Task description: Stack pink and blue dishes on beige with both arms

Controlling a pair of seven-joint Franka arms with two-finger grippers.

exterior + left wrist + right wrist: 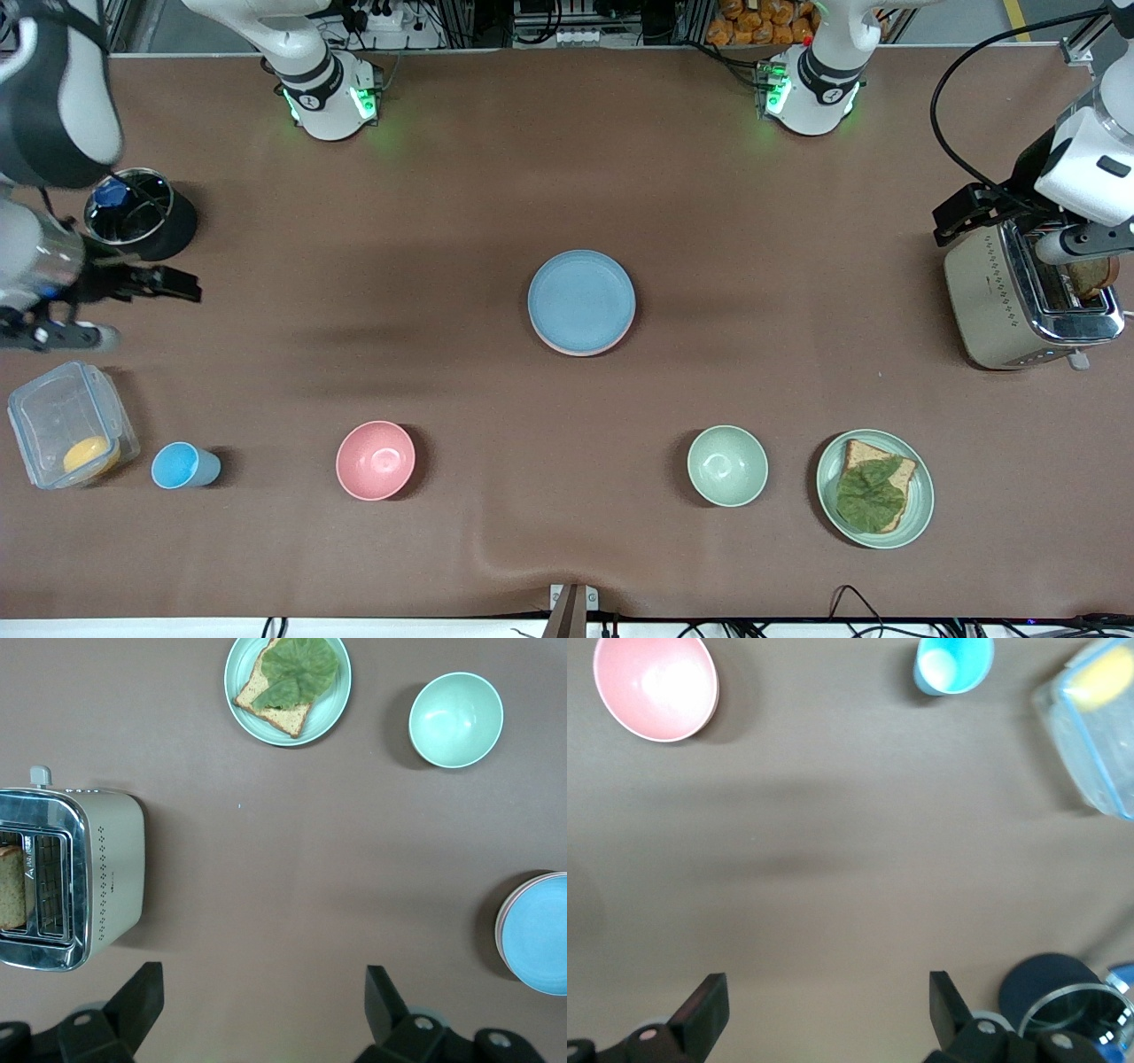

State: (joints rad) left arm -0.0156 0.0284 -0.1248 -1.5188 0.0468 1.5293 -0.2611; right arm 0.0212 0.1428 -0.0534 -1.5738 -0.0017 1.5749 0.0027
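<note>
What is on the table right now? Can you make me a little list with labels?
stack: blue plate on top, pink plate edge showing under it, mid-table; beige plate cannot be made out
left gripper: open, empty, over bare table by the toaster
right gripper: open, empty, by the black container
near row: clear box, blue cup, pink bowl, green bowl, green plate with toast and leaf

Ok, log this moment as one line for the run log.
stack: blue plate on top, pink rim beneath, mid-table | left gripper: open, beside toaster | right gripper: open, over bare table | phase: plates stacked
</note>
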